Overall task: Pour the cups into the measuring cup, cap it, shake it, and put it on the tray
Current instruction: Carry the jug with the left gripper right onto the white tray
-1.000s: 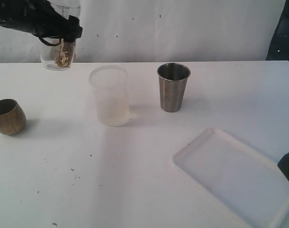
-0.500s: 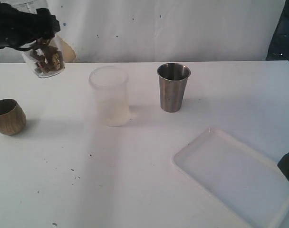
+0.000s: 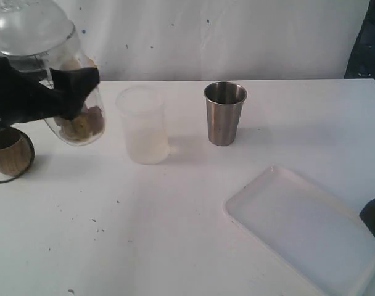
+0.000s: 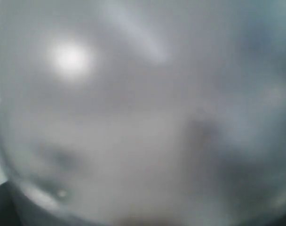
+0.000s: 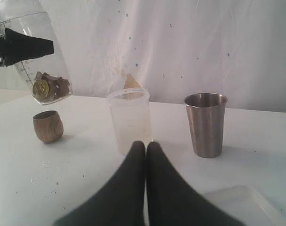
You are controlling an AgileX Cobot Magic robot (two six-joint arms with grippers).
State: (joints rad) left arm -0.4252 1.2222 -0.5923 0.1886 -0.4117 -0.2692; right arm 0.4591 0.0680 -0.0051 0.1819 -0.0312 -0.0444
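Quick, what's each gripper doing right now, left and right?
Left gripper: closed on the capped measuring cup, held tilted in the air.
Right gripper: fingers shut together, holding nothing.

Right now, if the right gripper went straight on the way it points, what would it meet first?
Probably the frosted plastic cup, dead ahead of the right gripper with its fingers shut; how far off is unclear.

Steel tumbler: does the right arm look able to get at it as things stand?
Probably yes. The right gripper is shut and empty, and the frosted cup stands dead ahead of it, with the steel tumbler off to the cup's right.
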